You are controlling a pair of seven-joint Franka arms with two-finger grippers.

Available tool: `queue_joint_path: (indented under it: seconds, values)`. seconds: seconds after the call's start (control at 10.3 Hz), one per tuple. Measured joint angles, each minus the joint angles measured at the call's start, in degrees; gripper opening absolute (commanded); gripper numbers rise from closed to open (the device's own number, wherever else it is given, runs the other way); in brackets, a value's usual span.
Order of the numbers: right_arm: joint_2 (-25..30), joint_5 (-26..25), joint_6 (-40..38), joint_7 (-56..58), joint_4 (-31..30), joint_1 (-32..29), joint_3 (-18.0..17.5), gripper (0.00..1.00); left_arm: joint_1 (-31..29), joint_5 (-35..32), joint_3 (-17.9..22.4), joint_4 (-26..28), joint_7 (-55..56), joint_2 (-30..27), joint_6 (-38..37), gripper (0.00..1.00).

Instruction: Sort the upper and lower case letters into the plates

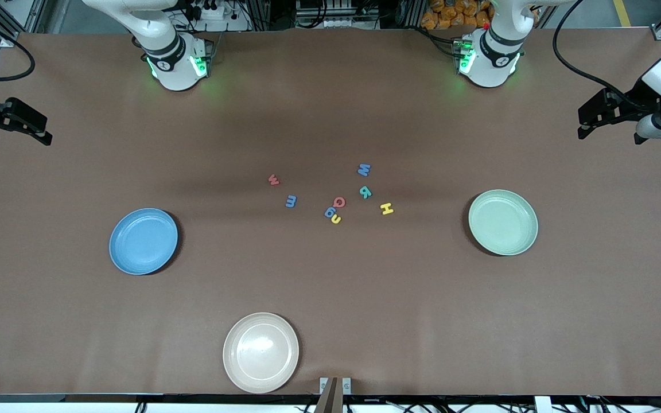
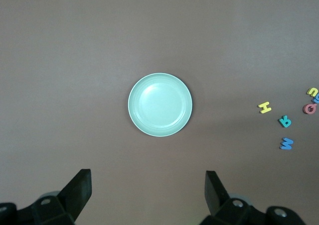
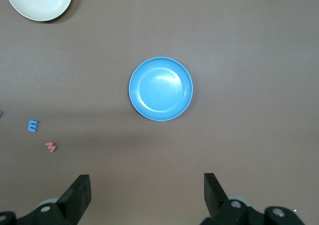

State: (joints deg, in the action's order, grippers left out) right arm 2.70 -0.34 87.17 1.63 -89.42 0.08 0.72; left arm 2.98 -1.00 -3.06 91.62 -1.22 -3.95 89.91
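Your letters lie loose in a small cluster at the middle of the table, and everything else sits around that cluster. In it you have a red w (image 1: 273,180), a blue m (image 1: 291,201), a blue M (image 1: 364,170), a teal b (image 1: 365,192), a yellow H (image 1: 387,209), a red a (image 1: 339,202), and a blue letter (image 1: 329,213) touching a yellow letter (image 1: 336,219); those last two are too small to read.

From the cluster, the blue plate (image 1: 143,241) lies toward the right arm's end of the table, a little nearer the front camera. The green plate (image 1: 502,222) lies toward the left arm's end, well apart from the letters. The beige plate (image 1: 260,352) is nearer the front camera than the cluster, close to the table edge. None of the plates holds a letter.

Your left gripper (image 1: 594,115) hangs high over its end of the table, looking down on the green plate, fingers (image 2: 79,187) spread apart and holding nothing. Your right gripper (image 1: 20,125) hangs over its own end above the blue plate, fingers (image 3: 79,192) likewise apart and holding nothing.
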Motion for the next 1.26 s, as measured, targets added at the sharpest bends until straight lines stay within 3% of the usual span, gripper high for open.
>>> queue_joint_path:
  seconds: [0.97, 1.26]
  values:
    - [-0.04, 0.31, -0.32, 0.0, -0.17, 0.11, -0.24, 1.0, 0.02, 1.45, -0.18, 0.73, 0.0, 3.45, -0.2, 1.0]
    - [-0.36, 0.41, 0.02, -0.04, -1.22, 1.36, -0.32, 1.0, 0.17, 4.6, -3.09, 2.73, 0.0, 6.78, 4.26, 1.0]
